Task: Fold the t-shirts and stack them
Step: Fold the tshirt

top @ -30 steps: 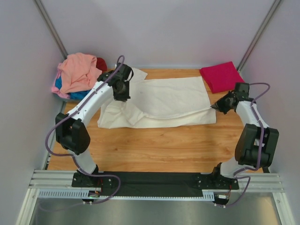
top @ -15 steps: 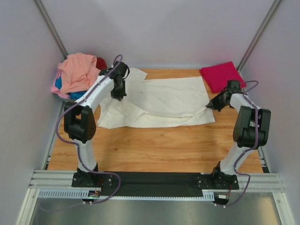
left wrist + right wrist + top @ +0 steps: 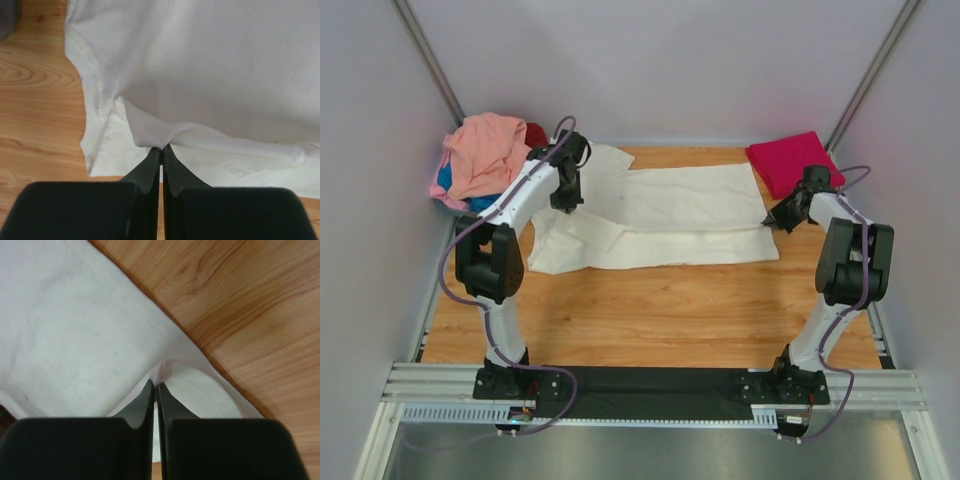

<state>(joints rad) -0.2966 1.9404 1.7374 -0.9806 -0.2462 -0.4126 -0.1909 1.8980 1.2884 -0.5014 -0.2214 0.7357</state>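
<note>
Top external view: the cream-white t-shirt (image 3: 670,215) lies on the table (image 3: 650,310), long axis left to right, its ends pinched tight by the left gripper (image 3: 565,204) at the sleeve end and the right gripper (image 3: 773,222) at the hem.

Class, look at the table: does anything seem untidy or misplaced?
Yes: the pile of shirts at the far left corner is crumpled and spills over the table edge, unlike the neatly folded magenta shirt. The white shirt lies partly folded.

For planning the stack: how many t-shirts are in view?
5: cream-white shirt mid-table; magenta shirt far right; salmon-pink shirt, blue shirt, red shirt piled far left, maybe hiding more.
</note>
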